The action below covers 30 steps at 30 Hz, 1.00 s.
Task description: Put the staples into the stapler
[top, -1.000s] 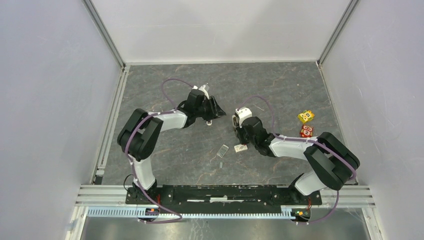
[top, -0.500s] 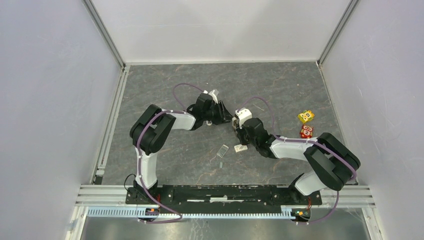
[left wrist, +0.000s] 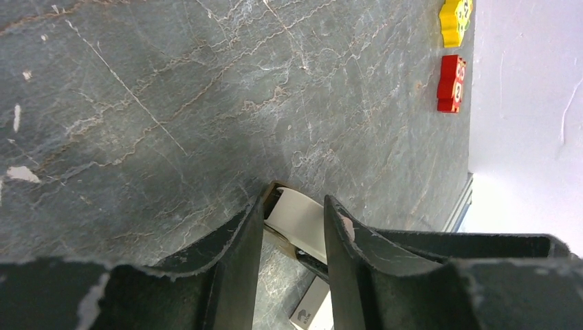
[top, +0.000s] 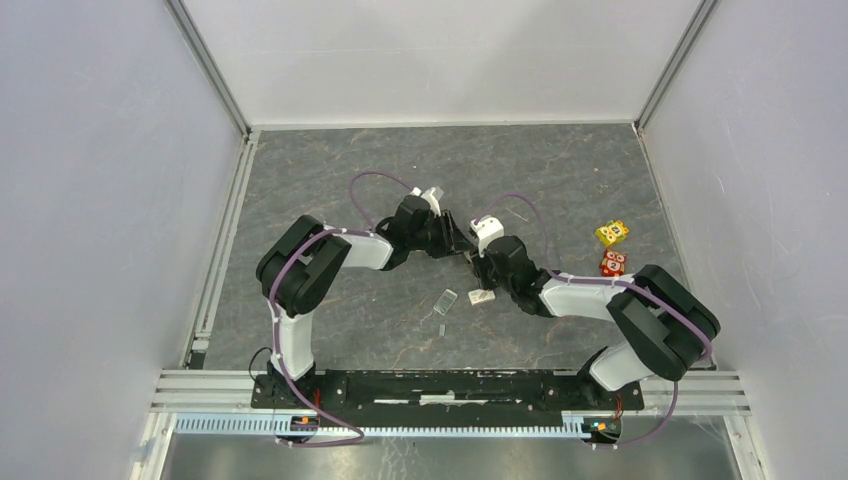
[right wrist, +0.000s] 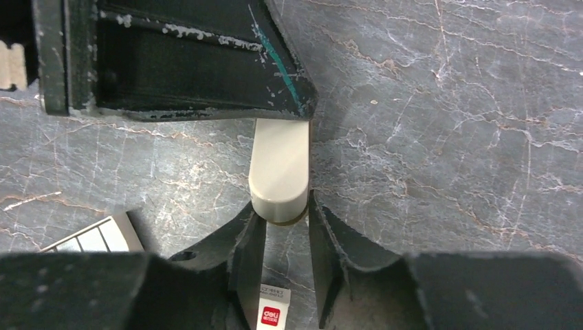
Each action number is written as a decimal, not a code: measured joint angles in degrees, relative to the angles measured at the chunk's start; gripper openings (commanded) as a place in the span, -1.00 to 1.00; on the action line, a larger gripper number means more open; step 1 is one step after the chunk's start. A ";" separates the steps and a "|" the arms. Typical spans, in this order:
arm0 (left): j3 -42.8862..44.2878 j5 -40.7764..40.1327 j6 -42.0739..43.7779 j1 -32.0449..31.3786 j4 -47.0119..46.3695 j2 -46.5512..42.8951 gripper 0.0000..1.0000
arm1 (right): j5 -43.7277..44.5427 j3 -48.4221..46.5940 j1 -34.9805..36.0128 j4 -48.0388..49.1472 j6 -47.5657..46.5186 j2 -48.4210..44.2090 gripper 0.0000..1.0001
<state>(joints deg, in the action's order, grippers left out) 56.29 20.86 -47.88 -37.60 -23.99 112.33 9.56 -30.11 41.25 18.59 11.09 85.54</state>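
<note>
The small cream stapler lies low over the floor between both grippers. My right gripper is opening at its near end. My left gripper has its fingers against the other end and is still part open. In the top view the two grippers meet at mid-table, left and right. The whitish staple box with a red mark lies under my right gripper and also shows in the top view. An open tray of staples lies left of it. A small loose strip of staples lies in front of the tray.
A yellow cartoon-face cube and a red one sit at the right, also in the left wrist view, yellow and red. A pale flat gridded piece lies left of my right gripper. Walls enclose the grey stone-patterned floor.
My left gripper has swung right from the middle of the table and reached the stapler's far end. My right gripper has stayed nearly still with the stapler.
</note>
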 measured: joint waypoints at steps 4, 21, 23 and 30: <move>0.00 -1.16 1.16 -0.44 0.83 -0.33 -0.10 | 0.20 0.00 -0.11 -1.60 0.22 -1.29 -0.12; 0.26 -2.49 2.80 -0.90 3.19 -1.07 -0.20 | -1.84 -4.48 -2.82 -8.44 2.62 -7.21 -0.42; 0.35 -2.60 2.84 -0.92 3.56 -1.16 -0.20 | -2.08 -4.48 -3.04 -8.50 2.84 -5.84 -0.42; 0.35 -3.13 4.28 -1.16 4.17 -1.33 -0.22 | -2.99 -1.68 -3.13 -4.00 5.18 -4.31 -0.43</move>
<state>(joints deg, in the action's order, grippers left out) 56.64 17.74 -43.59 -38.76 -19.81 111.00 6.57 -31.79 38.13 14.59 16.27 81.23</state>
